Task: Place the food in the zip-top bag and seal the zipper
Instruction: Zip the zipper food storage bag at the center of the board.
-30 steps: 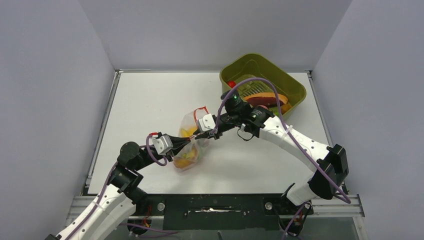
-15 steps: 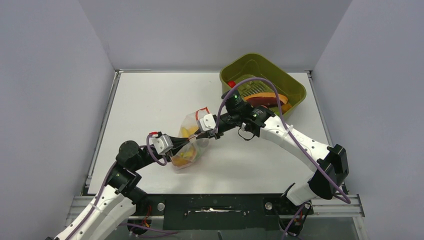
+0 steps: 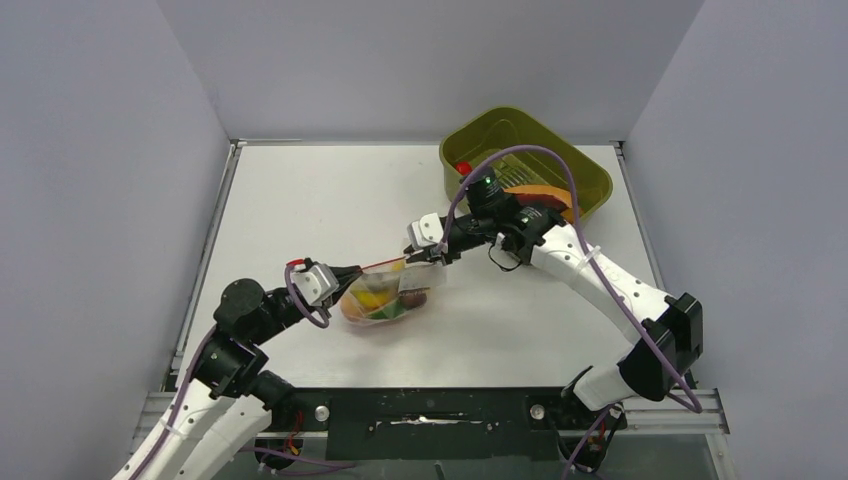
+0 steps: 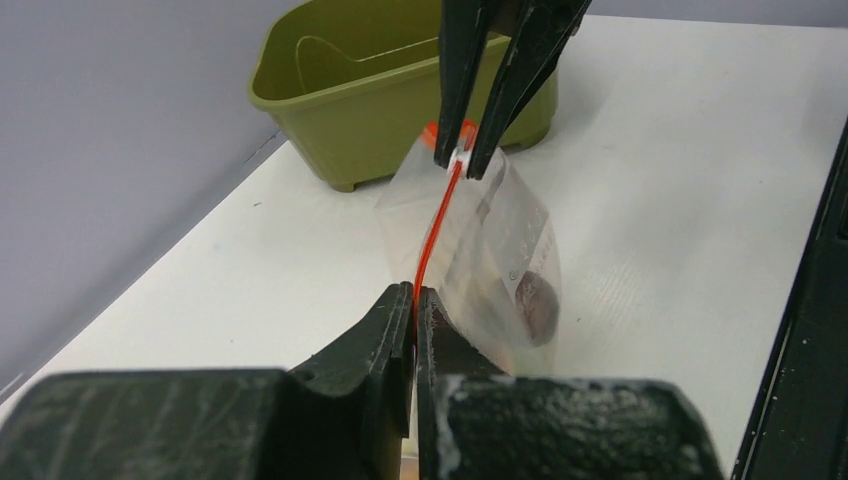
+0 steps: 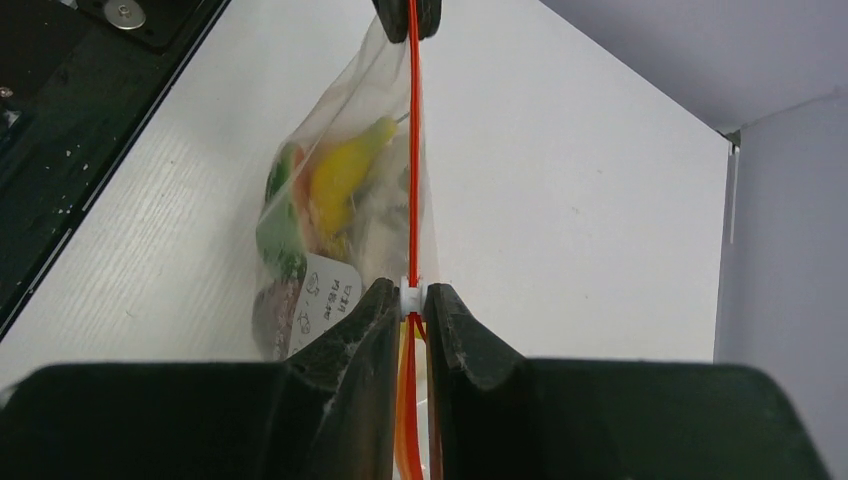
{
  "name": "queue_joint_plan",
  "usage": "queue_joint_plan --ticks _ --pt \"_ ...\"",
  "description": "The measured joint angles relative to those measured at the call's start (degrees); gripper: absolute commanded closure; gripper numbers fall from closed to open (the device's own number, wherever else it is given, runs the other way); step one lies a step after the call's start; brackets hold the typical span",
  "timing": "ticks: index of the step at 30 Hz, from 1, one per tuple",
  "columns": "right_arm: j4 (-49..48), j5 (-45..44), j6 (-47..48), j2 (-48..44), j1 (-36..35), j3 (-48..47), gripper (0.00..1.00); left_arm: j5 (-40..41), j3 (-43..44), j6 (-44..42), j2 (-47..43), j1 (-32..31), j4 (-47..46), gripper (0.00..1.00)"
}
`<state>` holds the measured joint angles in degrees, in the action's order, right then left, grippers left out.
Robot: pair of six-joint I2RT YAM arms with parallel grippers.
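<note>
Over the table (image 3: 290,200), left gripper (image 4: 414,300) is clamped on the zipper (image 5: 414,150); right gripper (image 5: 410,300) pinches its white slider (image 4: 458,158). Zip-top bag (image 5: 350,120) carries a white label (image 5: 325,295), print illegible.

So the white bench (image 3: 300,200) is boxed in by plain pale grey-lilac walls (image 3: 100,150) on the left, back and right, and a black rail (image 3: 440,410) runs along its near edge. There's an olive-green plastic tub (image 3: 592,178) sitting upright in the far right corner of the bench. It's a rounded rectangle with glossy sides and little feet underneath, pretty close to the back wall.
</note>
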<state>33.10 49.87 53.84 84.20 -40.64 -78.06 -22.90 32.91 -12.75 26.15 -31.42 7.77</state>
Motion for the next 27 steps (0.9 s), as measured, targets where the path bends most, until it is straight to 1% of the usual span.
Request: queue_joint_plan --ticks 5,15,21,27 --pt "2.3 -1.3 0.1 -0.9 2.4 -0.5 1.00 3.1 1.8 -1.5 -0.1 0.0 2.8 1.00" --pt "8.3 -3.9 0.8 -5.4 8.9 0.2 1.00 7.2 2.0 -1.7 1.1 -0.2 4.1 1.00" --pt "11.6 -6.5 1.4 -8.5 14.0 1.4 1.00 10.9 3.1 -1.7 2.4 -0.2 5.2 1.00" --pt "13.7 -8.6 0.5 -11.4 16.5 2.6 1.00 13.4 3.2 -2.1 2.5 -0.2 5.4 1.00"
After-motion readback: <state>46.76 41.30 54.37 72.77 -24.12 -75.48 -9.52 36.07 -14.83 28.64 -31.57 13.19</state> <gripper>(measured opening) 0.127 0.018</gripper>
